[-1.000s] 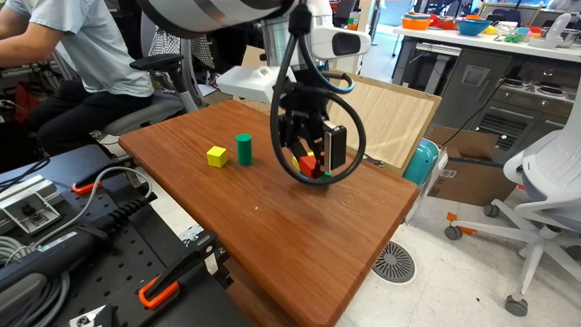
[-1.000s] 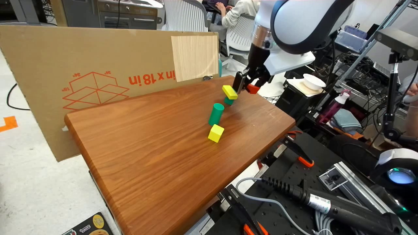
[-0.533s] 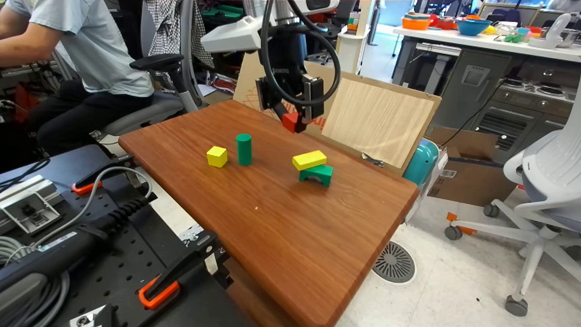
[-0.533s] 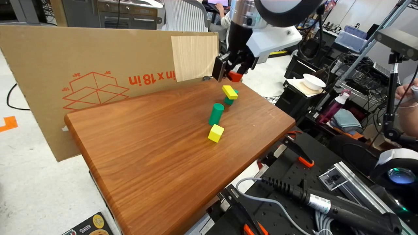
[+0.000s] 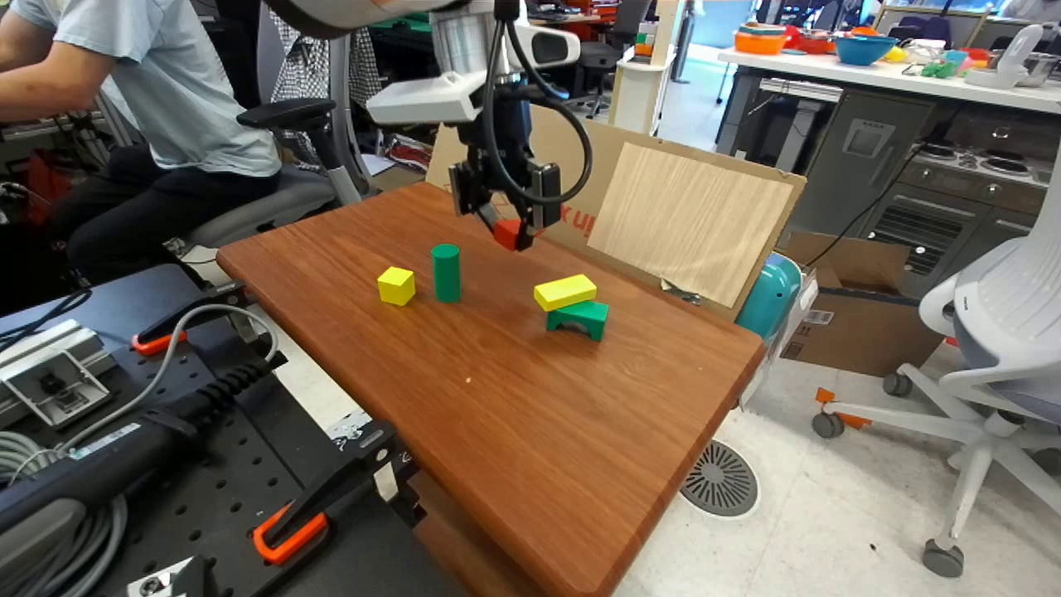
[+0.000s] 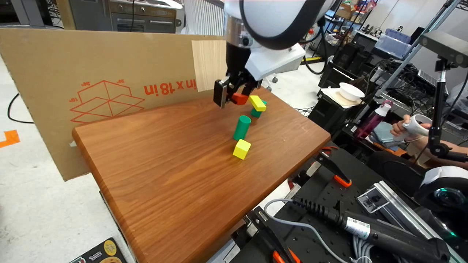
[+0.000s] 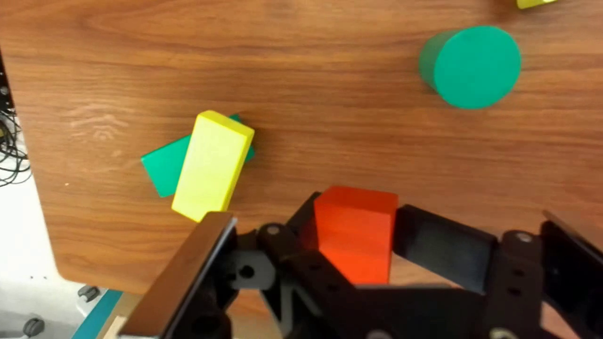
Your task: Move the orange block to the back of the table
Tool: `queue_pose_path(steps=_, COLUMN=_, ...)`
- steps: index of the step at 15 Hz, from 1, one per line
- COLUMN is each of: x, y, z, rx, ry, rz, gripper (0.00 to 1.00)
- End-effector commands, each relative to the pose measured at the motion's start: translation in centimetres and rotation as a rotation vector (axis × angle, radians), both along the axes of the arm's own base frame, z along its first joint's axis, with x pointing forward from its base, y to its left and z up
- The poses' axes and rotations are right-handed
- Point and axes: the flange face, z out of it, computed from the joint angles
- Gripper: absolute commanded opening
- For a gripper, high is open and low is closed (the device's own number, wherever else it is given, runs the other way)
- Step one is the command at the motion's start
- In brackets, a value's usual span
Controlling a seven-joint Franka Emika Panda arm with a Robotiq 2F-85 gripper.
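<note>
Orange-red all over, the orange block (image 7: 355, 235) is pinched between the two black fingers (image 7: 445, 247) of the gripper (image 7: 356, 214). One finger presses on each side of it. In both exterior views the orange block hangs in the air over the table (image 5: 497, 414), which has a shiny brown top with round corners.

Four more toys are on the table. A green cylinder (image 5: 446, 275) stands up straight, and a yellow cube (image 5: 396, 286) sits near it, with a little gap between. Well apart from the yellow cube, a green arch (image 5: 584, 317) has a yellow bar (image 5: 565, 293) on top. The yellow bar lies at a slant, so bits of green poke out on both sides.

In the wrist view, the yellow bar is to the left of the orange block, and the green cylinder is up and to the right. Only a bit of the yellow cube peeks in at the top.

Brown cardboard (image 6: 47, 73) with red drawings stands along one edge of the table. A pale wood sheet (image 5: 692, 215) covers part of it. A person (image 5: 186, 91) in a light blue shirt sits on a grey chair (image 5: 249, 220). In an exterior view, a hand (image 6: 402, 126) holds something white.
</note>
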Motion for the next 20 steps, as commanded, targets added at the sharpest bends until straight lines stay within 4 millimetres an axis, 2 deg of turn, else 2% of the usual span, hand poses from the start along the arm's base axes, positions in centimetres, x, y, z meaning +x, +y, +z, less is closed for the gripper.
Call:
queue_pose_path(steps=1, x=2.0, y=0.3, z=-5.0, rx=0.001, ry=0.088, rz=0.006, gripper=0.14)
queue_pose_path(steps=4, x=3.1, y=0.1, z=-8.0, rx=-0.024, ry=0.126, rz=0.02, gripper=0.14)
queue_pose_path(steps=5, x=3.5, y=0.0, z=-8.4, rx=-0.035, ry=0.14, rz=0.025, gripper=0.14)
queue_pose_path(steps=6, x=4.0, y=0.1, z=-7.7, rx=-0.038, ry=0.145, rz=0.034, gripper=0.14)
queue_pose_path(steps=7, x=4.3, y=0.2, z=-7.6, rx=-0.034, ry=0.152, rz=0.039, gripper=0.56)
queue_pose_path(steps=8, x=4.7, y=0.3, z=-7.0, rx=-0.038, ry=0.151, rz=0.043, gripper=0.66)
queue_pose_path(steps=9, x=4.9, y=0.4, z=-6.5, rx=-0.035, ry=0.143, rz=0.046, gripper=0.72)
queue_pose_path(steps=13, x=5.4, y=0.9, z=-1.8, rx=0.004, ry=0.062, rz=0.067, gripper=0.99)
queue_pose_path(steps=17, x=4.2, y=1.0, z=3.4, rx=0.104, ry=-0.019, rz=0.054, gripper=1.0)
queue_pose_path(steps=20, x=2.1, y=0.5, z=6.1, rx=0.214, ry=0.0, rz=0.029, gripper=1.0)
